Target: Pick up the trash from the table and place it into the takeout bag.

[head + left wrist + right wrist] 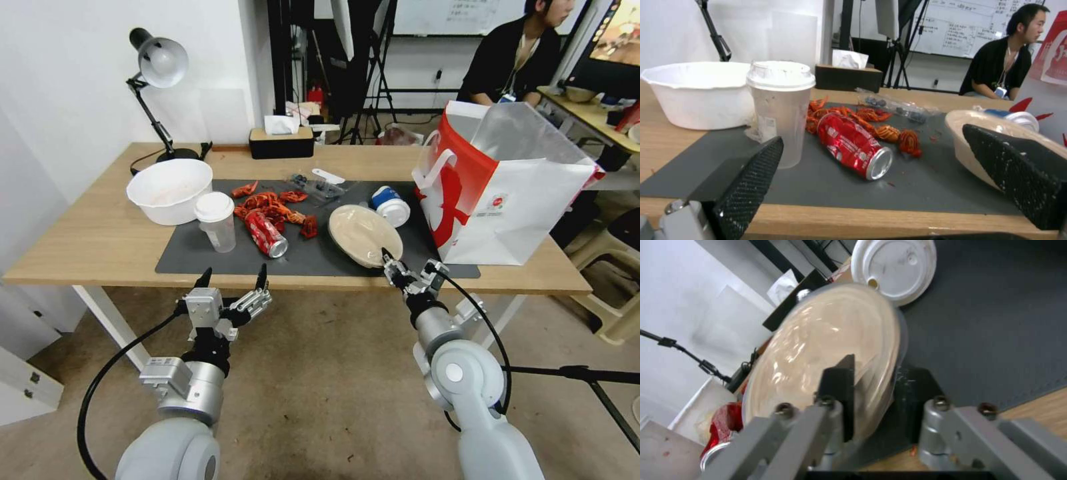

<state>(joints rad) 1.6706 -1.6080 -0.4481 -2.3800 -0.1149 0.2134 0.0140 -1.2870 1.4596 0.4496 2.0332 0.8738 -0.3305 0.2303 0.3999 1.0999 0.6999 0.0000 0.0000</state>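
Right claw (395,264) pinches the beige bowl's (363,235) near rim by the counter's (87,247) near edge, left claw (231,277) spread wide short of it, crushed can (265,234) lying mouth-near.

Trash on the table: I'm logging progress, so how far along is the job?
Nothing looks bagged yet. In hand: the right hand is shut on the near rim of the beige bowl, which tilts up off the mat. Left: the can, cup, blue tub and red scraps, all on the mat. The left hand hangs open at the table's front edge. The bag stands at the right.
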